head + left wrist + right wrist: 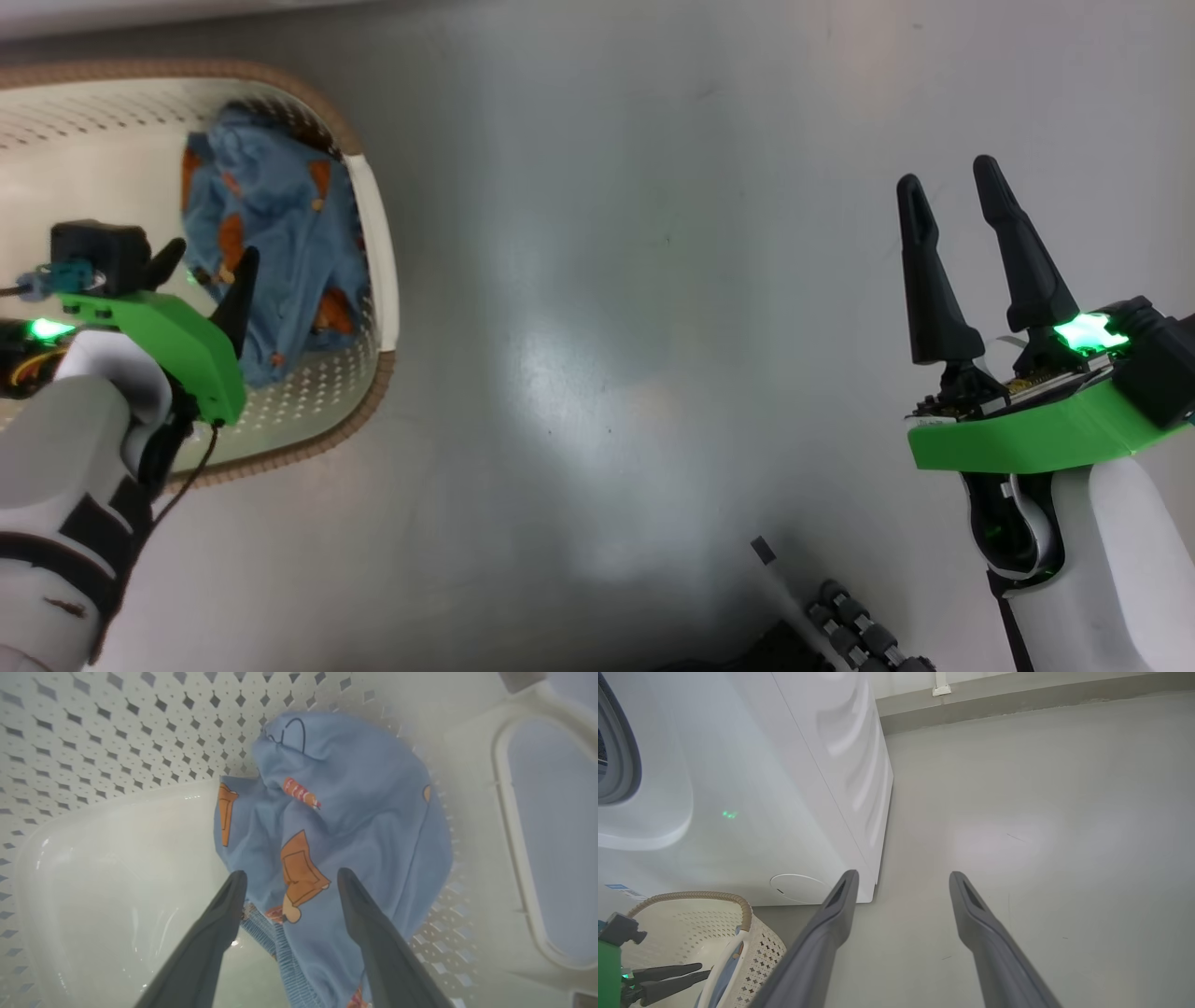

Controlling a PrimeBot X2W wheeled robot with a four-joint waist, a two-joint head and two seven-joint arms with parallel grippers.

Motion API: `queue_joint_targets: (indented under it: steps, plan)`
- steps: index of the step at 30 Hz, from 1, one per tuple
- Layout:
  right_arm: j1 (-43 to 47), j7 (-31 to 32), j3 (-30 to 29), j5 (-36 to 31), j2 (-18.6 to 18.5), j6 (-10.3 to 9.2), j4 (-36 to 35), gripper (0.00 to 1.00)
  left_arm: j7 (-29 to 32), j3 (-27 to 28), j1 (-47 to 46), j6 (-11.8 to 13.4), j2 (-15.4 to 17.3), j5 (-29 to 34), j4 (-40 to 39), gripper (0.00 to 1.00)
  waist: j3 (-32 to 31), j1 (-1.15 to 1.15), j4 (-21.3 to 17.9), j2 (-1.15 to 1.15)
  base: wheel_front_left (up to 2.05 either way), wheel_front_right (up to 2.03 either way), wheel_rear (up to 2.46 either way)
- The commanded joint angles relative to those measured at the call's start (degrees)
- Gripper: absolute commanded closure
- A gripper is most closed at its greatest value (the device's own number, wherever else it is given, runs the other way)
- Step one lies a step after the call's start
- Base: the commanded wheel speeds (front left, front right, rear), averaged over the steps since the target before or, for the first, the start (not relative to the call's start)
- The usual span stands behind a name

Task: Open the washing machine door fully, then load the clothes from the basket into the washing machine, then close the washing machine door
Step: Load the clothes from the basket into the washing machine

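The cream basket [385,280] with its brown rim stands on the floor at the left. In it lie crumpled light blue clothes [271,252] with orange prints. My left gripper [210,259] hangs open inside the basket, just over the near edge of the clothes [355,812]. Its fingers [231,900] stand on either side of an orange patch and nothing is clamped. My right gripper [950,179] is open over bare floor, far to the right. The white washing machine [761,788] shows its grey gasket [619,756] at the left edge. The washing machine door is out of view.
The basket [691,924] stands right in front of the machine, below its round lower flap [796,887]. My left gripper [698,971] reaches into it. Grey floor [1017,835] runs to a wall skirting at the back. Dark parts of my base [850,635] show at the bottom.
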Motion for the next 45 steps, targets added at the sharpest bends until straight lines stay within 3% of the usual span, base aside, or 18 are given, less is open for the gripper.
queue_joint_targets:
  steps: [1, 16, 18, 19, 20, 33, 39, 45]
  plan:
    - [0.95, -0.27, 1.28, -0.59, 0.03, 0.16, -1.38, 0.00, 0.31, 0.26, -0.15, -0.09, 2.55, -1.01, 0.05, 0.00, 2.39, 0.00, -1.50, 0.00, 0.00, 0.00, 0.00]
    - [-0.43, -0.27, 3.45, -0.71, 0.95, 0.16, -1.84, 0.00, 3.67, -9.56, -5.01, -0.09, 6.96, -11.46, -1.32, 0.02, 5.29, 0.00, -3.82, 0.00, 0.00, 0.00, 0.00]
    - [-0.32, -0.27, 3.48, -0.79, 0.98, 0.16, -1.91, 0.00, 3.59, -10.71, -5.34, -0.09, 7.24, -12.61, -1.44, 0.65, 5.27, 0.00, -3.94, 0.00, 0.00, 0.00, 0.00]
    - [-0.27, -0.27, 3.47, -0.84, 0.99, 0.16, -1.92, 0.00, 3.44, -11.22, -5.49, -0.09, 7.29, -13.20, -1.51, 0.89, 5.22, 0.00, -3.95, 0.00, 0.00, 0.00, 0.00]
    - [-0.21, -0.27, 3.36, -0.82, 0.87, 0.16, -1.84, 0.00, 2.90, -12.08, -5.74, -0.09, 7.21, -14.42, -1.61, 1.00, 5.02, 0.00, -3.91, 0.00, 0.00, 0.00, 0.00]
    - [0.16, -0.27, 1.92, -1.11, 0.50, 0.16, -1.60, 0.00, -1.97, -12.74, -4.84, -0.09, 5.15, -24.04, -2.40, 1.00, 1.59, 0.00, -1.19, 0.00, 0.00, 0.00, 0.00]
    - [0.50, -0.27, 0.99, -1.14, 0.18, 0.16, -1.17, 0.00, -2.61, -8.75, -3.25, -0.09, 3.70, -26.63, -2.44, 1.00, -1.38, 0.00, 0.74, 0.00, 0.00, 0.00, 0.00]
    - [1.41, -0.27, 0.33, -0.96, -0.04, 0.16, -0.32, 0.00, -2.65, -0.20, 0.98, -0.09, 2.64, -22.21, -4.41, 1.00, -6.19, 0.00, 2.50, 0.00, 0.00, 0.00, 0.00]
